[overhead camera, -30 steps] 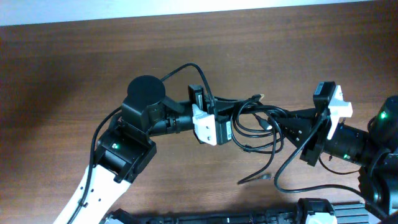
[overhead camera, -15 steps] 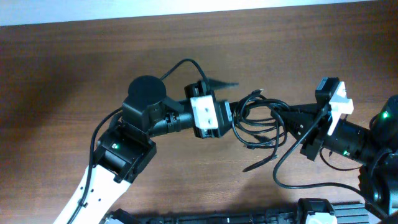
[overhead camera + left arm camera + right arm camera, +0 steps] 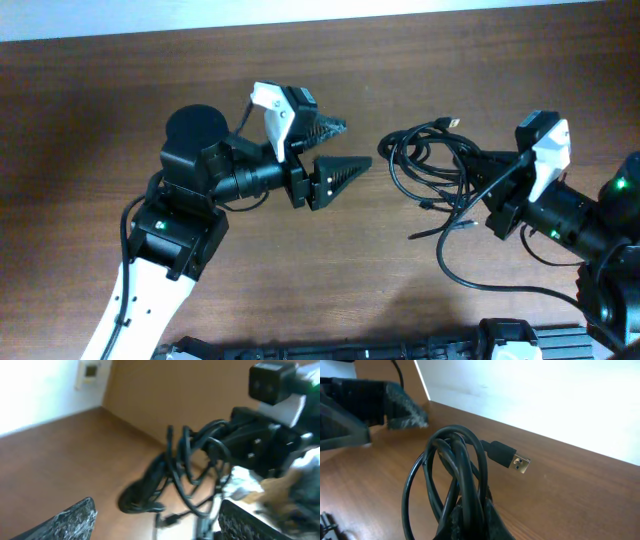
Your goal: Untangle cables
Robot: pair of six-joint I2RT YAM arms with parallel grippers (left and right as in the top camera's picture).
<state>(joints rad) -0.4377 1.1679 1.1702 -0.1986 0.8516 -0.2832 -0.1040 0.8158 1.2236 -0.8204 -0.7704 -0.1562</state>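
The right gripper (image 3: 475, 172), at the near right, is clenched on the cables (image 3: 425, 165), a looped bundle over the table (image 3: 90, 100), perhaps partly lifted. To the left, the left gripper (image 3: 335, 150) gapes empty, apart from them. A plug (image 3: 452, 123) juts out on the far side.

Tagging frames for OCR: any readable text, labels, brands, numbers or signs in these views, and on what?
No readable text in any view.
USB plug on the cables: no marking legible.
Left end effector, white housing and black fingers: no label visible.
Small wall plate: too blurred to read.
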